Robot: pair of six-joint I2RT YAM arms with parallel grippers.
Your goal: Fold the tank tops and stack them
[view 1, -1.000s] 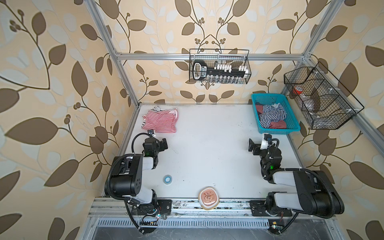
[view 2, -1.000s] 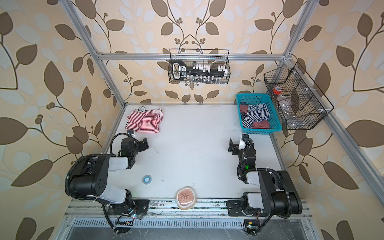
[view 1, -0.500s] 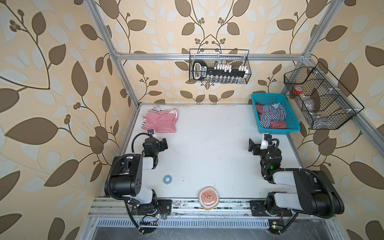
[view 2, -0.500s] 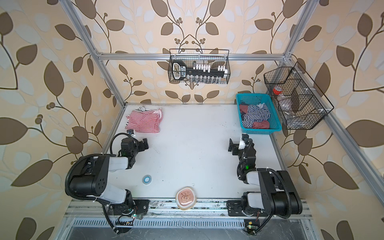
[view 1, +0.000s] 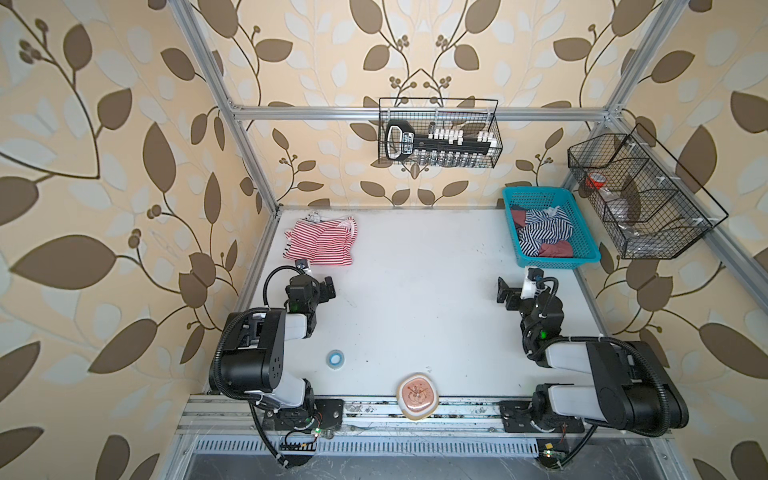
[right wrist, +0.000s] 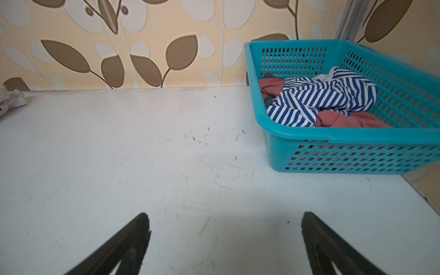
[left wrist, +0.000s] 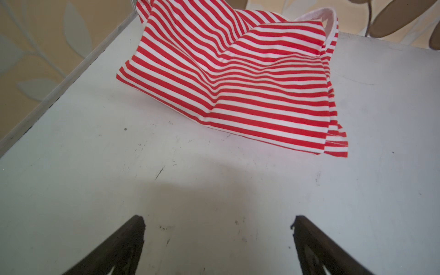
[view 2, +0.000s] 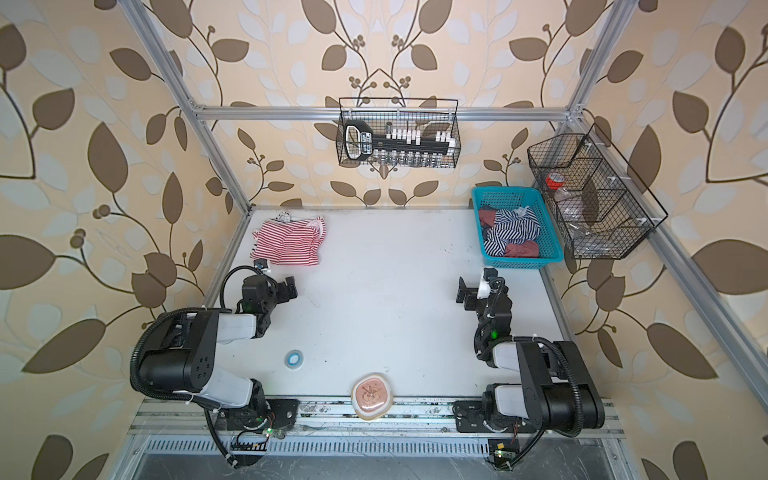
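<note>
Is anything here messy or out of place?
Yes. The navy-and-white tank top lies crumpled in the teal basket, over reddish cloth, not folded. The red-and-white tank top sits rumpled near the far left corner of the table.

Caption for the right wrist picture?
Open right claw above the table, facing a teal basket holding a crumpled navy-striped tank top.

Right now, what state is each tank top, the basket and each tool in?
Teal basket: upright on the table, partly filled.
Red-and-white tank top: roughly folded, rumpled, lying on the table, unheld.
Navy-and-white tank top: crumpled inside the teal basket, unfolded.
Left tool: open, empty.
Right tool: open, empty.
</note>
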